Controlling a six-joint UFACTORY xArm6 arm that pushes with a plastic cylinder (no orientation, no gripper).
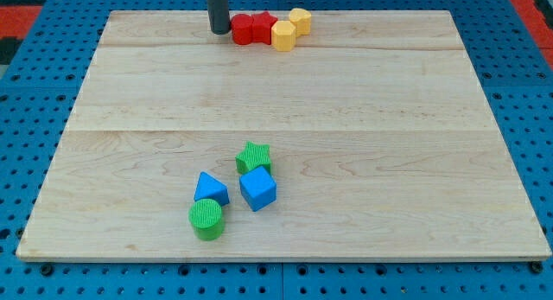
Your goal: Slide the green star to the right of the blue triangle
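Note:
The green star (253, 156) lies low on the board, a little left of centre. The blue triangle (211, 188) lies just below and left of it. A blue cube (257, 188) sits right below the star, to the right of the triangle. A green cylinder (206, 219) touches the triangle from below. My tip (219, 31) rests at the view's top, far above these blocks, just left of the red blocks.
Two red blocks (251, 28) and two yellow blocks (290, 28) cluster at the top edge of the wooden board (389, 144). A blue pegboard surface (26, 118) surrounds the board.

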